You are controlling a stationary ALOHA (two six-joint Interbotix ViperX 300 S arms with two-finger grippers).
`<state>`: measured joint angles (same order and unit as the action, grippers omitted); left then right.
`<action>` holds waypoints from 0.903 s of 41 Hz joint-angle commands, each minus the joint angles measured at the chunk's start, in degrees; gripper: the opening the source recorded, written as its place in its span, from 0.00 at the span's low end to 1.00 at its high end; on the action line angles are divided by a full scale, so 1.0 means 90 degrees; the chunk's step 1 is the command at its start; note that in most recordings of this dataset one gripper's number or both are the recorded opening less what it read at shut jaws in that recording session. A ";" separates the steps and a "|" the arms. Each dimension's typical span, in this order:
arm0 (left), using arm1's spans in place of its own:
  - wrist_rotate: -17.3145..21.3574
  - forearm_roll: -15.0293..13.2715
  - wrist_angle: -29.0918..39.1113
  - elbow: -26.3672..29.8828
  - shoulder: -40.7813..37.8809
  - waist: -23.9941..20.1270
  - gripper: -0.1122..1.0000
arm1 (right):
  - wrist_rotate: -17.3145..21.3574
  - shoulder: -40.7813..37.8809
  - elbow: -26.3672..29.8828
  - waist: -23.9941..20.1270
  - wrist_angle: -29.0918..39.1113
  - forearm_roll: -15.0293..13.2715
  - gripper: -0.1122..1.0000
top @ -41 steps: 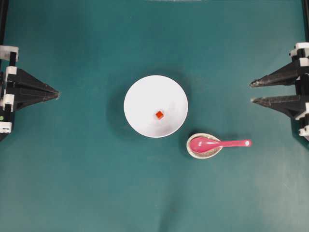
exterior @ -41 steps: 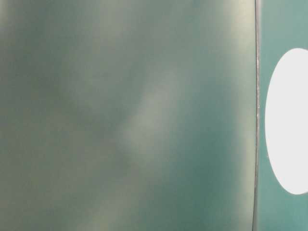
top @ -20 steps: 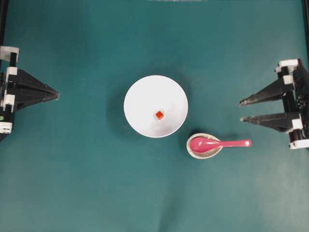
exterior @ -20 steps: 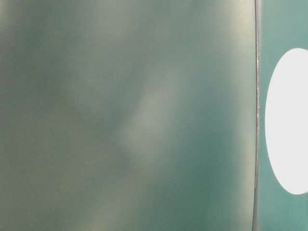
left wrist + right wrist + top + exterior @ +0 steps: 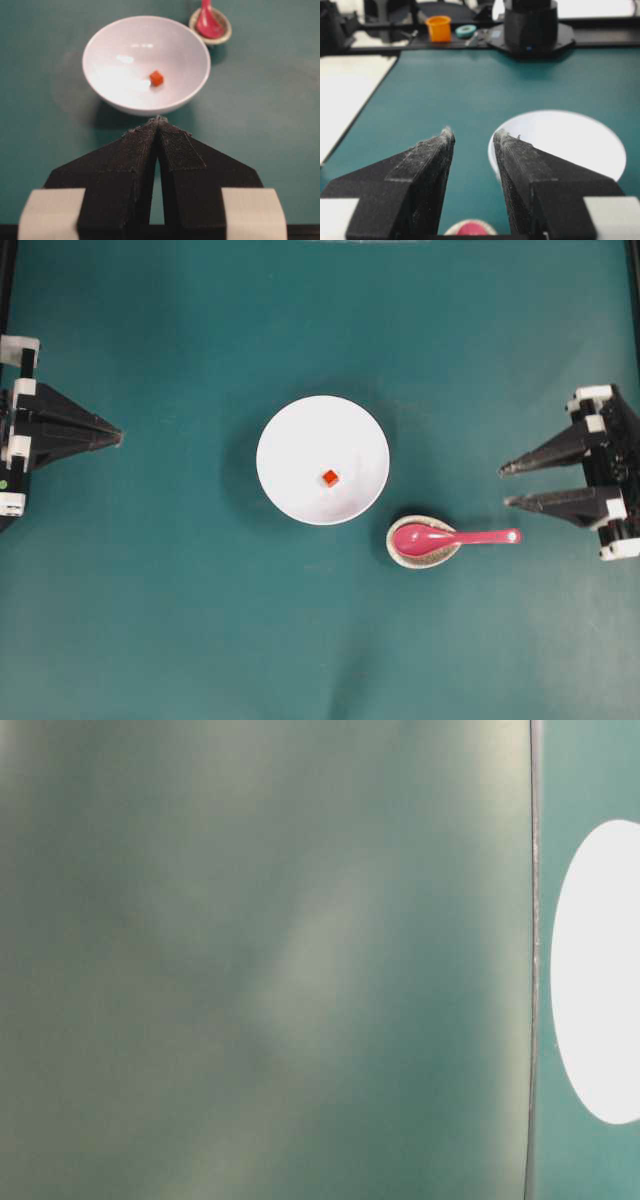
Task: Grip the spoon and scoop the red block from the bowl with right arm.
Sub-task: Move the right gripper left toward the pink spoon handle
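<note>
The white bowl (image 5: pixel 322 460) sits mid-table with the tiny red block (image 5: pixel 330 477) inside; both also show in the left wrist view, bowl (image 5: pixel 125 50) and block (image 5: pixel 156 78). The pink-red spoon (image 5: pixel 450 537) lies with its scoop in a speckled beige spoon rest (image 5: pixel 404 552), handle pointing right. My right gripper (image 5: pixel 506 486) is open and empty, just above and right of the handle's end. In the right wrist view (image 5: pixel 472 135) the bowl (image 5: pixel 570 140) lies ahead and the spoon's scoop (image 5: pixel 470 229) shows at the bottom edge. My left gripper (image 5: pixel 118 436) is shut at the left edge.
The table-level view is a blur of teal with a white bowl (image 5: pixel 600 970) at its right edge. Beyond the table's far edge in the right wrist view stand an orange cup (image 5: pixel 439 28) and the other arm's base (image 5: pixel 530 25).
My right gripper has swung down toward the spoon's handle, first reaching left, then easing slightly back right while dropping lower. The left arm, bowl, block and spoon have not moved.
</note>
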<state>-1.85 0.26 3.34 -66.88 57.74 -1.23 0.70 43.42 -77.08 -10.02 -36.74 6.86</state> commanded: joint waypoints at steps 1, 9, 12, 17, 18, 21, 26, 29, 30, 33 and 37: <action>0.0010 0.0020 0.0010 0.0186 -0.0059 -0.0020 0.10 | 0.0010 -0.0176 -0.0049 -0.0137 -0.0381 0.0156 0.51; 0.0010 0.0020 0.0020 0.0176 -0.0059 -0.0010 0.10 | 0.0010 -0.0713 -0.0234 -0.0430 -0.1016 0.0498 0.51; 0.0010 0.0020 0.0010 0.0176 -0.0059 -0.0010 0.10 | 0.0010 -0.0938 -0.0244 -0.0566 -0.1230 0.0605 0.51; 0.0029 0.0010 -0.0010 0.0176 -0.0059 -0.0010 0.10 | 0.0010 -0.1396 -0.0283 -0.0859 -0.1504 0.0859 0.51; 0.0039 0.0020 -0.0010 0.0176 -0.0068 -0.0010 0.10 | 0.0010 -0.1475 -0.0293 -0.0908 -0.1562 0.0918 0.51; 0.0068 0.0010 -0.0010 0.0176 -0.0059 -0.0010 0.10 | 0.0010 -0.1758 -0.0322 -0.1074 -0.1797 0.1084 0.51; 0.0098 0.0020 -0.0020 0.0176 -0.0059 -0.0020 0.10 | 0.0010 -0.2197 -0.0430 -0.1328 -0.2207 0.1406 0.51; 0.0098 0.0020 -0.0039 0.0176 -0.0059 -0.0020 0.10 | 0.0010 -0.2412 -0.0508 -0.1465 -0.2422 0.1592 0.51; 0.0098 0.0020 -0.0039 0.0176 -0.0068 -0.0020 0.10 | 0.0010 -0.2500 -0.0537 -0.1523 -0.2500 0.1670 0.51; 0.0107 0.0020 -0.0068 0.0176 -0.0068 -0.0010 0.10 | 0.0010 -0.2666 -0.0586 -0.1641 -0.2617 0.1816 0.51; 0.0117 0.0029 -0.0068 0.0176 -0.0059 -0.0020 0.10 | 0.0010 -0.2871 -0.0635 -0.1777 -0.2695 0.1934 0.51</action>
<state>-0.97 0.35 3.25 -66.88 57.57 -1.23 0.62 18.63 -82.97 -25.05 -59.85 23.47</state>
